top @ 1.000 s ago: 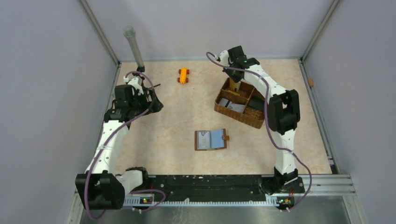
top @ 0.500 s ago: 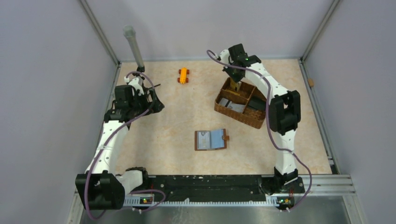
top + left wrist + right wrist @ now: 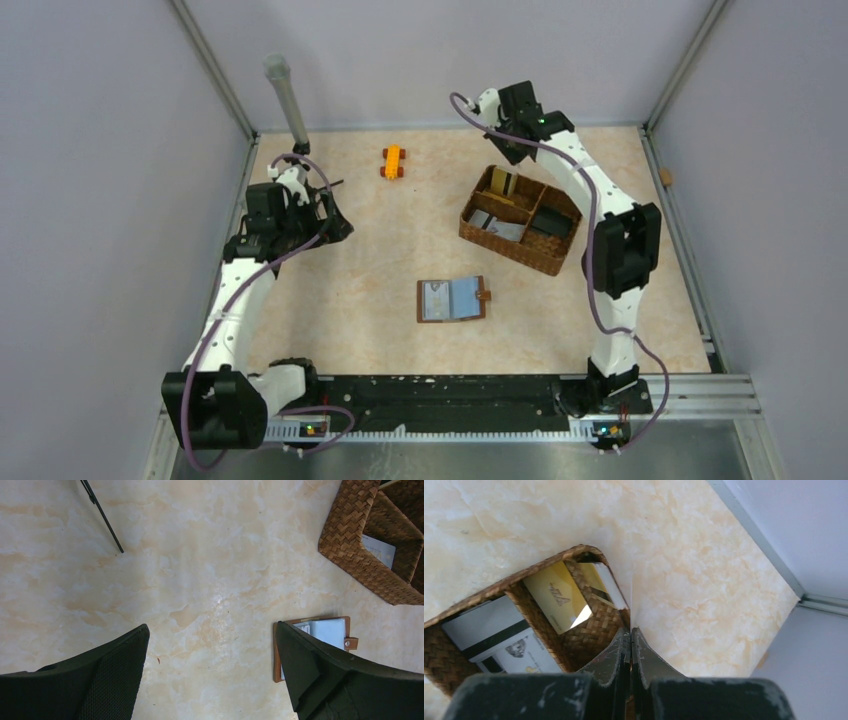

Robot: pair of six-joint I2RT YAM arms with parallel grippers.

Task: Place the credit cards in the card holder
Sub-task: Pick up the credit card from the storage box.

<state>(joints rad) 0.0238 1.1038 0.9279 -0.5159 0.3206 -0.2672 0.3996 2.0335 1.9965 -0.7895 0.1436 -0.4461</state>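
Note:
The card holder, a brown wallet with blue pockets, lies open on the table's middle; in the left wrist view it is partly hidden behind my right finger. Gold, silver-grey and black credit cards sit in the woven basket. My right gripper hangs above the basket's far corner, shut on a thin card seen edge-on. Two gold cards lean in the compartment below it. My left gripper is open and empty over bare table at the left.
An orange toy car stands at the back. A grey post rises at the back left corner. A thin black strip lies near the left gripper. A small brown object sits by the right wall.
My right gripper has risen out of the basket's far compartment, with a card pinched in it. The left arm has not moved.

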